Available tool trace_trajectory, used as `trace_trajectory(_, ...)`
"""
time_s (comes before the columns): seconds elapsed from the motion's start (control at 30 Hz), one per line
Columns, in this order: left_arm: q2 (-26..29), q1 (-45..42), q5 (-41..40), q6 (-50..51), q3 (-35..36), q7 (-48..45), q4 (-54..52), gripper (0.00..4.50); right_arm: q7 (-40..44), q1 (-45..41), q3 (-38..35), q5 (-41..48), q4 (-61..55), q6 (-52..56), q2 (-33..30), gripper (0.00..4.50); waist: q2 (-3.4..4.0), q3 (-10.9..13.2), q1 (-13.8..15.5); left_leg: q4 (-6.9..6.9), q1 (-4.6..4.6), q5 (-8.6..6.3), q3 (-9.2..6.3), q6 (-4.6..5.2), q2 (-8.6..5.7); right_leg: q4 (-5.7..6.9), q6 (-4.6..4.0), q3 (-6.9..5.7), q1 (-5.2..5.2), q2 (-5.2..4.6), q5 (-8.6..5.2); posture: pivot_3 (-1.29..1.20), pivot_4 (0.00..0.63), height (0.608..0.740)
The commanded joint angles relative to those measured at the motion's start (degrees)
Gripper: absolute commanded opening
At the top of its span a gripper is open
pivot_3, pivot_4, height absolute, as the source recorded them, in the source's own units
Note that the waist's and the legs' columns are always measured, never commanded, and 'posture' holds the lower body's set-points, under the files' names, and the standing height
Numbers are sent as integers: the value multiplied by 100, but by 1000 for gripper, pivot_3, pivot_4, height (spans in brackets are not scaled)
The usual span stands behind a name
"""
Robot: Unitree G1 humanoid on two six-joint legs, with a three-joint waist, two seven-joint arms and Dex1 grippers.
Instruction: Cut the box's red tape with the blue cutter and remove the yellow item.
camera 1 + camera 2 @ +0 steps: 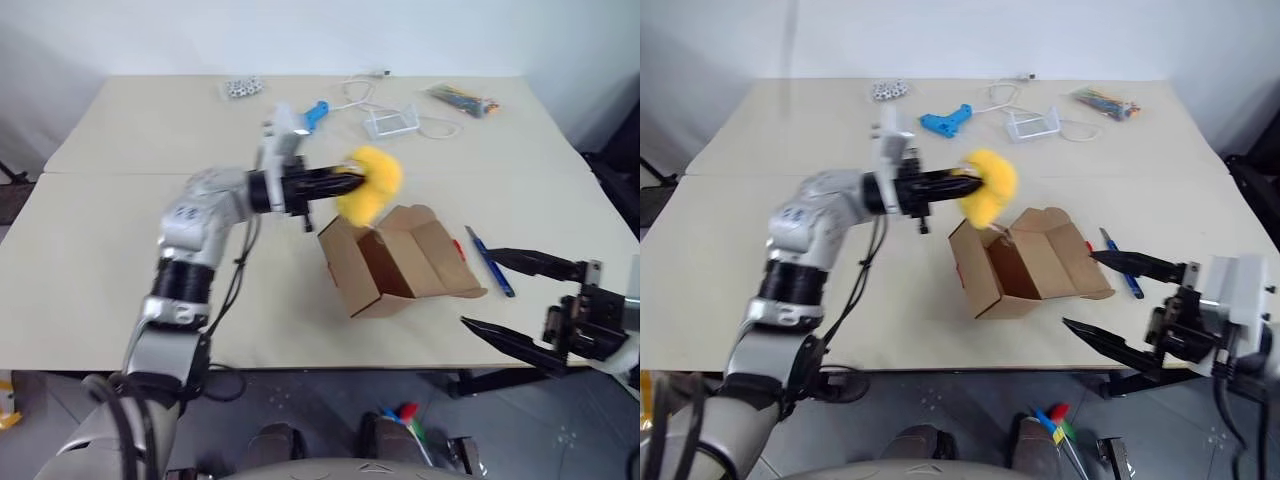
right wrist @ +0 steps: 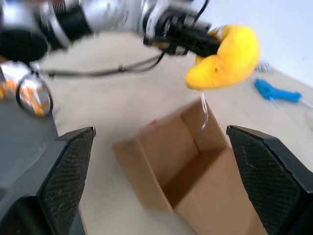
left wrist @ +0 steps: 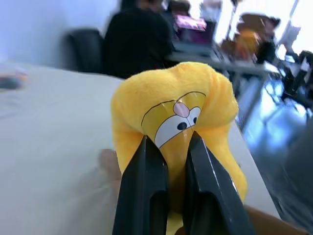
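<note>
Left eye view: lying open on its side near the table's (image 1: 120, 250) front edge, the box (image 1: 400, 262), flaps spread. Hanging just above its back edge, the yellow toy (image 1: 370, 183), pinched in the closed left claw (image 1: 352, 180). Waiting wide open beside the box, the right claw (image 1: 505, 295), blue cutter (image 1: 489, 261) lying between them.
</note>
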Motion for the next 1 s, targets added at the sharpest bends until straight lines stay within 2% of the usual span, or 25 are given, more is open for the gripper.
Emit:
trace_trajectory(0.03, 569, 838, -33, -422, 819, 376, -575, 2, -143, -430, 628, 132, -15, -97, 275, 4500, 0, 0, -56, -2, 3, 0, 0, -1, 1, 1, 0, 0, 0, 0, 0, 0, 150, 740)
trace_trajectory(0.13, 1275, 2187, 195, -840, 1435, 589, -927, 2, 153, -828, 1417, -415, 334, -439, 535, 4500, -1, 0, -141, -11, 10, -3, -1, -9, 5, 2, 0, -2, -2, 2, 0, 0, 150, 740)
trace_trajectory(0.3, 1724, 3802, 124, -1336, 2587, 930, -1327, 2, 350, -1491, 2140, -785, 778, -730, 822, 4500, -17, 6, -25, -8, -6, -6, -24, -8, 0, -2, 0, -13, -3, -6, 0, 0, 150, 740)
trace_trajectory(0.47, 1747, 4097, -27, -1322, 3020, 1365, -1038, 2, 416, -1910, 2442, -899, 1068, -787, 907, 4500, -18, 6, 55, -7, -4, -9, -41, -10, -6, -3, -1, -11, 4, -14, 0, 0, 150, 740)
trace_trajectory(0.6, 1685, 4245, -375, -928, 2993, 1374, -1338, 1266, 507, -2122, 2514, -929, 1265, -776, 908, 4500, -18, 5, -1, -16, 0, -11, -30, -14, -3, 1, 0, -15, -2, -13, 1, 0, 150, 740)
trace_trajectory(0.73, 1816, 4247, -184, -1025, 2929, 1587, -1189, 2470, 635, -2151, 2478, -1031, 1432, -844, 830, 4500, -18, 5, -24, -25, 4, -15, -22, -21, 7, 8, 0, -31, -10, -3, 1, 0, 150, 740)
trace_trajectory(0.93, 2010, 4217, -481, -1026, 3097, 1378, -1154, 4286, 701, -1969, 2250, -1199, 1682, -1055, 750, 4500, -18, 5, -26, -24, 4, -16, -16, -22, 9, 5, 0, -33, -10, 0, 1, 0, 150, 740)
trace_trajectory(0.97, 2137, 4373, -611, -994, 3151, 1053, -1246, 4479, 744, -1919, 2158, -1219, 1744, -1108, 701, 4500, -19, 5, -28, -24, 3, -16, -16, -22, 9, 5, 0, -34, -10, 0, 1, 0, 150, 740)
trace_trajectory(1.0, 2286, 4548, -784, -857, 3287, 763, -1313, 4479, 790, -1878, 2042, -1204, 1804, -1124, 631, 4500, -20, 5, -39, -24, 3, -16, -16, -22, 10, 5, 0, -33, -10, 0, 1, 0, 150, 740)
